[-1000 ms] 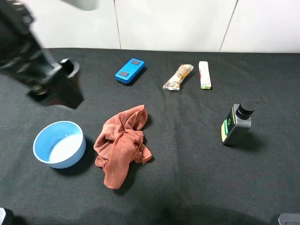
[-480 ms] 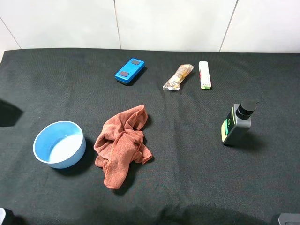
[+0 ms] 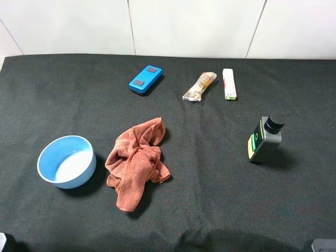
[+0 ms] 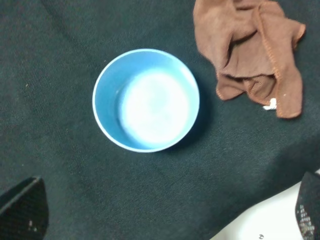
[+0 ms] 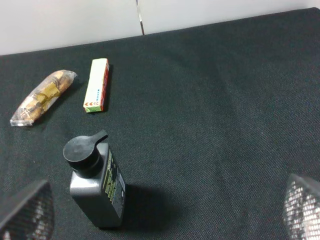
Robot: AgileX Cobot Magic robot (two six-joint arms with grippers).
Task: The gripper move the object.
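My left pincer (image 4: 165,220) hangs wide and empty off to the side of the round blue plastic bowl (image 4: 146,100); the rumpled rust-red fabric cloth (image 4: 252,47) lies beside it (untouched) on the black counter (image 3: 210,173), ready for grasping.

A: What sits along the far edge of the counter (image 3: 210,199)?

B: A blue rectangular device (image 3: 145,80) with two dark squares on top, then a clear-wrapped snack bar (image 3: 199,86), then a small white box (image 3: 229,84) with green and red print. The bar and the box lie just beside each other, apart.

A: And nearer the right edge?

B: A dark grey bottle (image 3: 264,138) stands upright, with a black cap and a green label.

A: The left edge?

B: A blue bowl (image 3: 66,161) with a pale inside, open side up, nothing visible in it. The counter's cover is black cloth.
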